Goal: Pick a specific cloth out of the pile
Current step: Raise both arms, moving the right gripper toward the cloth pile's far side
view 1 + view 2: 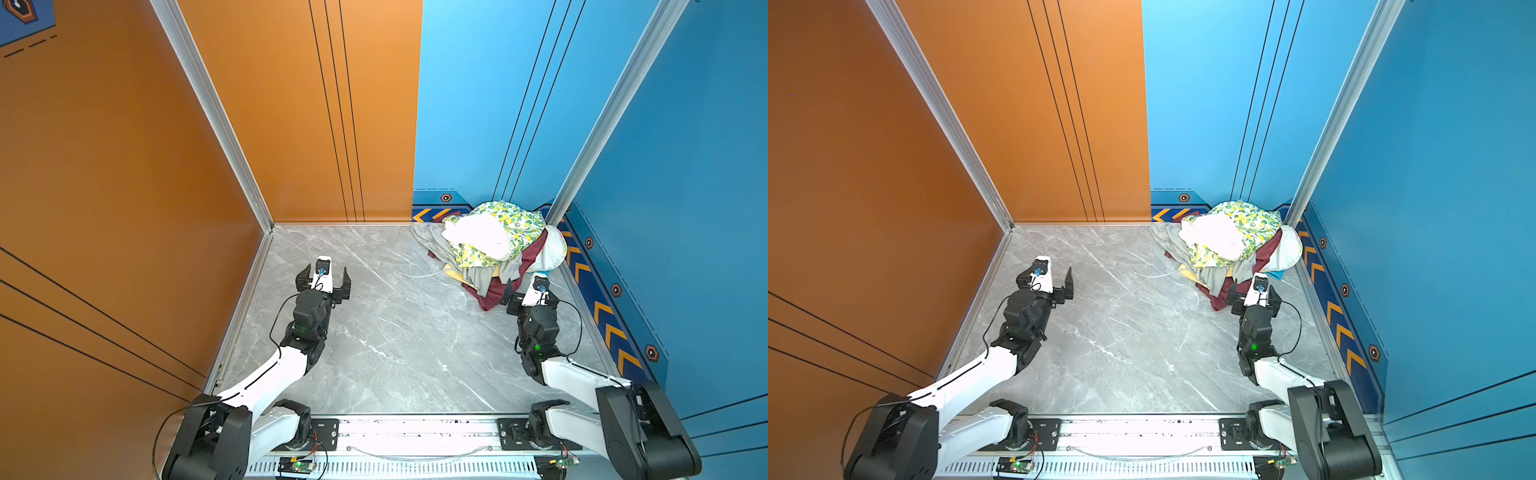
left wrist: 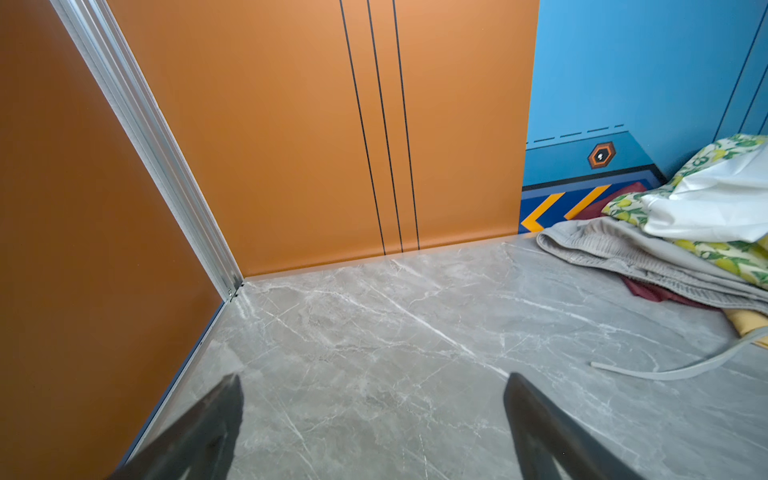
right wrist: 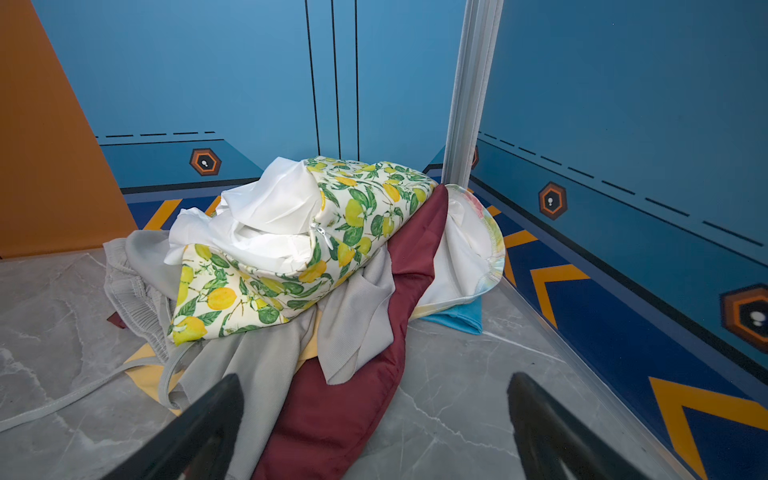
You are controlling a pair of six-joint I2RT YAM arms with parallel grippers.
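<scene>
Closest, the mounting rail (image 1: 415,434) spans the near edge. Beyond it, the left gripper (image 1: 325,273) hangs wide open over the marble table (image 1: 395,340). The right gripper (image 1: 531,289), equally wide and empty, faces the pile (image 1: 490,245) in the far right corner. Only a sky-blue corner of the cloth (image 3: 457,320) shows, under the pile's right edge.

The cloth (image 3: 457,318) is sky-blue, the pile (image 3: 266,291) lemon-printed, white, grey, maroon; the table (image 1: 395,345) grey marble.
</scene>
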